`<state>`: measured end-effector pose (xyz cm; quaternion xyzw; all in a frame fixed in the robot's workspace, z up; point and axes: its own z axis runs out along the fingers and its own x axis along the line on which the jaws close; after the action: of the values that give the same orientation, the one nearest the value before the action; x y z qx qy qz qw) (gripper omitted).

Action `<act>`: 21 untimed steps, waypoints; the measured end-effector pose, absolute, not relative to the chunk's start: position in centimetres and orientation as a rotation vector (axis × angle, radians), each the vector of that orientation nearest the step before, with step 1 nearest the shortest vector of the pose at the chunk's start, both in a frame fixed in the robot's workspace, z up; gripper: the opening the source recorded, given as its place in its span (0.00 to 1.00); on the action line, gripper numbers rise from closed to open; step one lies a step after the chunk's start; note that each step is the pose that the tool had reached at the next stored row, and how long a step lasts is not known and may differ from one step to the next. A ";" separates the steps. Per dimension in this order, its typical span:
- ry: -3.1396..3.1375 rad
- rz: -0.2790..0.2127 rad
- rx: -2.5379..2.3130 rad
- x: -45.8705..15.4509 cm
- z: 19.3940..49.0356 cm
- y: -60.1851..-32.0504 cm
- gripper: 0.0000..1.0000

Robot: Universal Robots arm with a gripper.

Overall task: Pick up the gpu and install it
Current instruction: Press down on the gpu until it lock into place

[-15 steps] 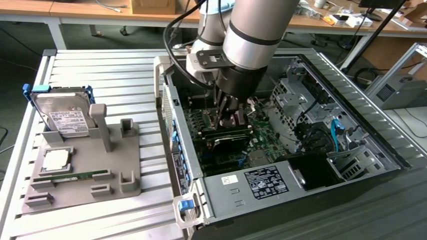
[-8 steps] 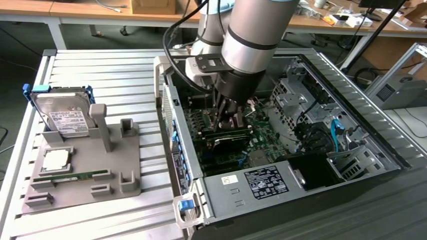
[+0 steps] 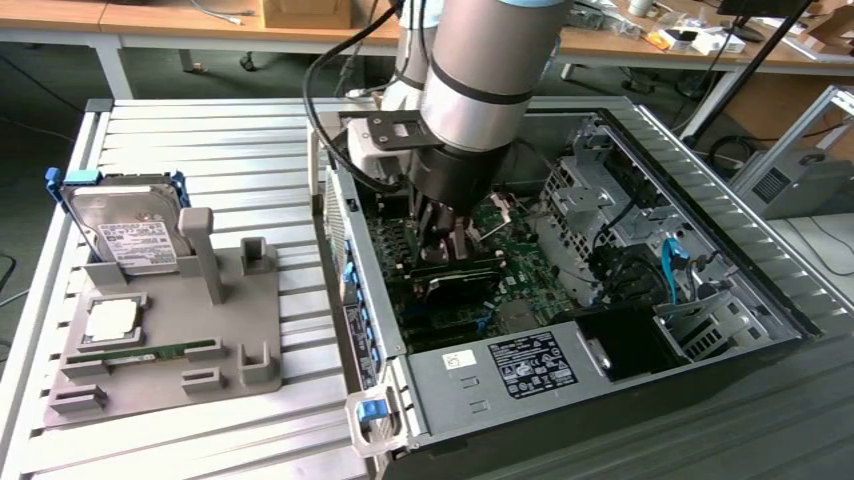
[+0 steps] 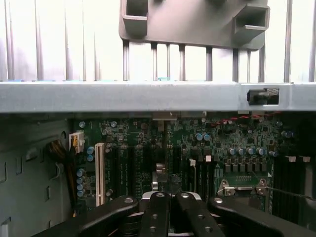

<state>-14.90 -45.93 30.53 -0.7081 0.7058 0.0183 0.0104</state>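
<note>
The open computer case fills the centre and right of the exterior view, on a slatted table. Inside it, the gpu sits on the motherboard, directly below the gripper. At the left, a holder tray carries a hard drive at its upper end and a memory stick lower down.

— How's my light?
— Even, bright overhead; the slatted table glares white.
— And inside the case?
— Dim and shadowed; my fingers, close up, blur slightly.
</note>
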 end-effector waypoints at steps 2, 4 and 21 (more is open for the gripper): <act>2.202 0.056 -2.209 -15.8 30.5 -45.9 0.11; 2.202 0.055 -2.209 -16.6 30.5 -45.9 0.11; 2.201 0.054 -2.209 -16.8 30.4 -45.9 0.11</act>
<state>-16.83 -45.94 30.37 -0.7081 0.7058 0.0172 0.0114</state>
